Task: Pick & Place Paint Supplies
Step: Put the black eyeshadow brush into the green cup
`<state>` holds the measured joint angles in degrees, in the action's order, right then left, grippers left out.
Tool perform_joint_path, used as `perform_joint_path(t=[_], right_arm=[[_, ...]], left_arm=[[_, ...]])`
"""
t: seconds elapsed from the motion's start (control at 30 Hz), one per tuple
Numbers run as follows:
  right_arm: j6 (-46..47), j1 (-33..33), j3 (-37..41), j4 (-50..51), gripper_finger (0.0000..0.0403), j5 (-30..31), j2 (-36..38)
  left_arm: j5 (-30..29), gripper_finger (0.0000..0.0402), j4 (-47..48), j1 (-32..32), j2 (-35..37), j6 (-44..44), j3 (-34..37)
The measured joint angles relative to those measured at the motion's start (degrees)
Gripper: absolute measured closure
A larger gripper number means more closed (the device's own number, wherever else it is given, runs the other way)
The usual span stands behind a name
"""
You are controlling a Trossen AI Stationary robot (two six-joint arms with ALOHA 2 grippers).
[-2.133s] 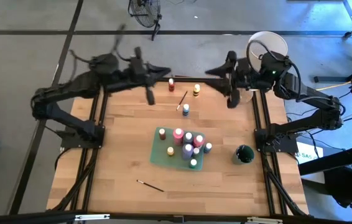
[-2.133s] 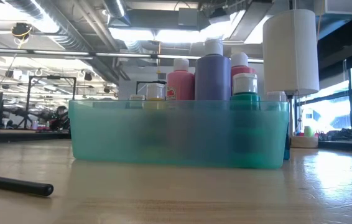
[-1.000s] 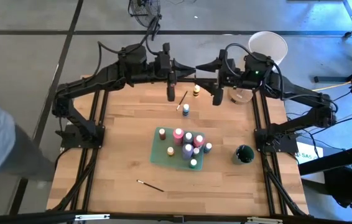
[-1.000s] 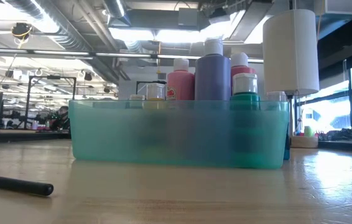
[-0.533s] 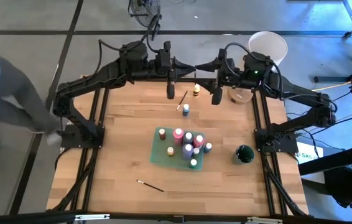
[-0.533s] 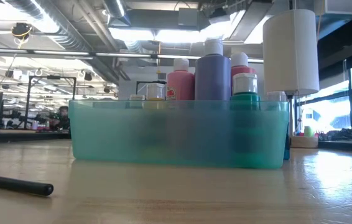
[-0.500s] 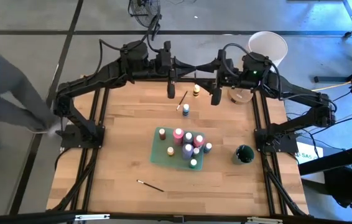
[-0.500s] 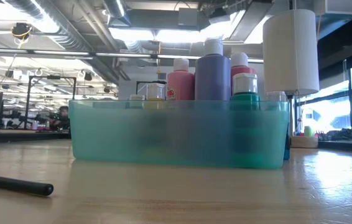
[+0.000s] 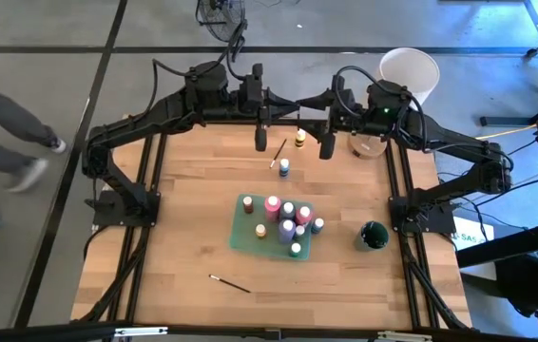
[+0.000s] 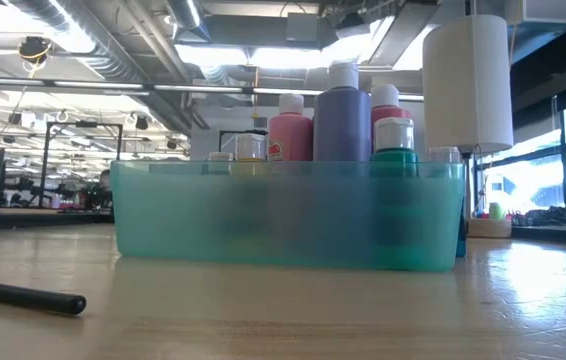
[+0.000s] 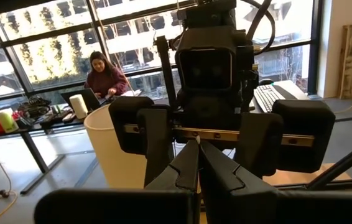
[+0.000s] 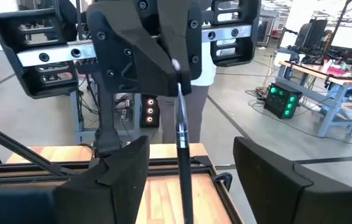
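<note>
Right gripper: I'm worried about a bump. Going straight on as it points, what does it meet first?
Likely the brush hanging from the shut left gripper, which faces it. That brush shows between the right gripper's open fingers. Depth is unclear.

Teal translucent bin (image 10: 283, 215) with pink bottle (image 10: 290, 130), purple bottle (image 10: 342, 115), green bottle (image 10: 394, 140); black brush (image 10: 23, 296); pale wooden table (image 9: 193, 228); white cylinder (image 10: 467, 82).

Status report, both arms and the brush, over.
Left end effector shut on thin dark-handled brush, brush hanging down. Right end effector open around brush, not touching. Nothing else between its fingers.
</note>
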<state>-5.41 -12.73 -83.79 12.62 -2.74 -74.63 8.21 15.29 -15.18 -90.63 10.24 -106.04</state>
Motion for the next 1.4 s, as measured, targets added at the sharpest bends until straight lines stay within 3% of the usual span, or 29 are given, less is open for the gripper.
perform_joint_path(t=[0.53, 1.23, 1.4], right_arm=[[-0.24, 0.0, 0.0, 0.41, 0.0182, 0.2, -0.41], [-0.15, 0.02, 0.0, 0.6, 0.035, 0.09, -0.48], [-0.17, 0.02, 0.0, 1.16, 0.0387, 0.01, -0.48]], left_arm=[[0.0, 0.04, -0.02, 0.02, 0.0, 0.57, 0.0], [-0.02, 0.04, 1.34, 0.0, 0.0, 0.17, 0.0], [-2.28, 0.04, 2.09, 0.0, 0.0, -0.04, 0.0]])
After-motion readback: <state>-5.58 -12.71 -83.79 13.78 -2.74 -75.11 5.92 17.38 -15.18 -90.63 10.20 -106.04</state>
